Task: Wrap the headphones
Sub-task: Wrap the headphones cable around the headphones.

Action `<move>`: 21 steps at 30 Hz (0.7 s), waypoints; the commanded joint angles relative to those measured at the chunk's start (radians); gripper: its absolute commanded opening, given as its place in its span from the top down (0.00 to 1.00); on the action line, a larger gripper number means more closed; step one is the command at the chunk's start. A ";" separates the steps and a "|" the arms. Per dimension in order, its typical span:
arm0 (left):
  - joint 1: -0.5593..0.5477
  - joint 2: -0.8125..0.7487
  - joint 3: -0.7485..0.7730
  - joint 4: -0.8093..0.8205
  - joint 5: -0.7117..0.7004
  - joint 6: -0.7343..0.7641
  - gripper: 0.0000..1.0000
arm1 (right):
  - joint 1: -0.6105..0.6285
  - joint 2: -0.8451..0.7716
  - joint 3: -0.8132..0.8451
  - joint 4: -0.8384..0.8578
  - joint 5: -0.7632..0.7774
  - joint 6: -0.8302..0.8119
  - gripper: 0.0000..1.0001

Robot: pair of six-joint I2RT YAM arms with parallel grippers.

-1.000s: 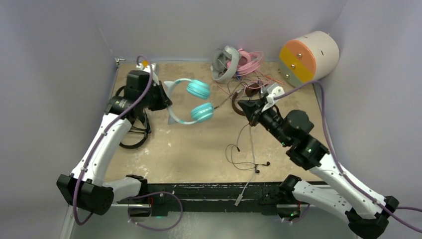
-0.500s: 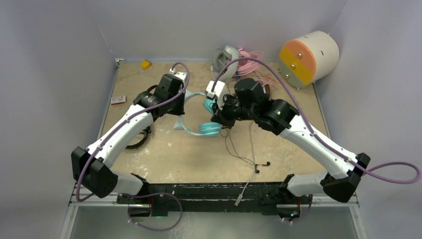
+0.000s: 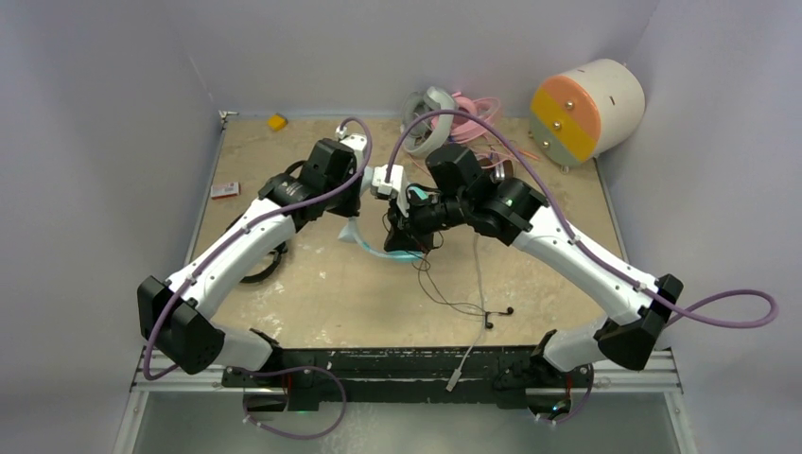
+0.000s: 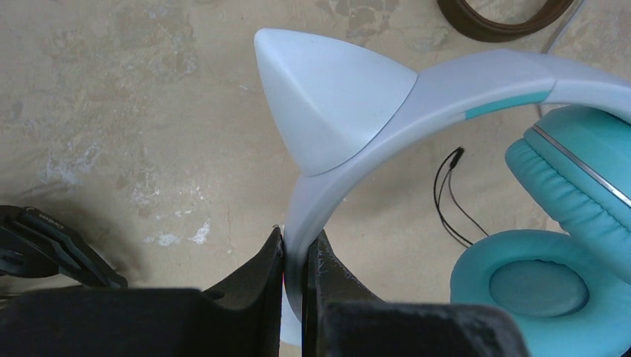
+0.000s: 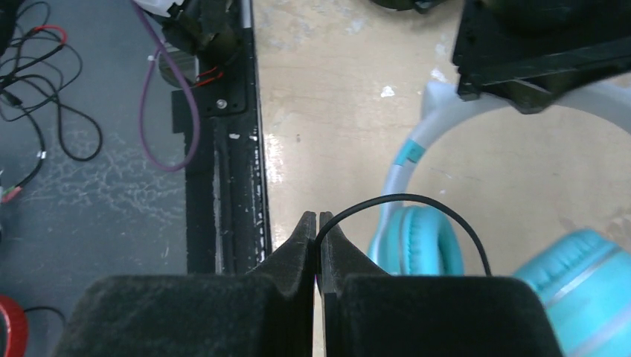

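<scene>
Midway across the table (image 3: 312, 293), both arms have swung in over the headphones (image 4: 565, 178): left gripper (image 4: 298, 253) pinches the headband (image 4: 350, 171), right gripper (image 5: 318, 227) clamps the cable (image 5: 405, 196), so wrapping looks under way.

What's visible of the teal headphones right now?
The teal headphones have a smooth grey-white plastic headband with a pointed cat ear and a teal stripe, plus two padded teal ear cups. They are at the middle of the table, between the arms. The left gripper is shut on the headband just below the ear. The right gripper pinches a thin black cable looping over the cups, apparently the headphones' own.
</scene>
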 commanded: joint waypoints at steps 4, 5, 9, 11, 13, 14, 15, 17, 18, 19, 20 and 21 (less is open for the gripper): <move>-0.001 -0.060 0.064 0.138 0.036 0.022 1.00 | 0.001 0.029 0.022 0.005 -0.152 0.005 1.00; -0.001 -0.069 0.061 0.147 0.043 0.023 1.00 | 0.000 0.031 0.013 0.018 -0.166 0.014 1.00; -0.001 -0.091 0.055 0.173 0.053 0.018 1.00 | 0.000 0.049 0.000 0.058 -0.247 0.039 1.00; -0.002 -0.104 0.053 0.186 0.053 0.018 1.00 | 0.000 0.056 -0.015 0.085 -0.272 0.054 1.00; -0.001 -0.120 0.042 0.202 0.066 0.020 1.00 | 0.000 0.062 -0.035 0.123 -0.290 0.077 1.00; -0.001 -0.125 0.038 0.209 0.072 0.020 1.00 | 0.000 0.066 -0.040 0.139 -0.294 0.084 1.00; -0.002 -0.130 0.034 0.212 0.078 0.021 1.00 | 0.001 0.072 -0.043 0.150 -0.296 0.091 1.00; -0.002 -0.133 0.028 0.212 0.090 0.024 1.00 | 0.000 0.086 -0.044 0.168 -0.302 0.105 1.00; -0.003 -0.133 0.025 0.211 0.091 0.025 1.00 | 0.001 0.098 -0.043 0.178 -0.309 0.114 1.00; -0.004 -0.133 0.021 0.209 0.090 0.026 1.00 | 0.001 0.108 -0.037 0.184 -0.315 0.119 1.00; -0.004 -0.134 0.016 0.209 0.086 0.026 1.00 | 0.000 0.121 -0.029 0.186 -0.318 0.120 1.00; -0.004 -0.134 0.013 0.210 0.079 0.025 1.00 | 0.000 0.133 -0.021 0.186 -0.329 0.121 1.00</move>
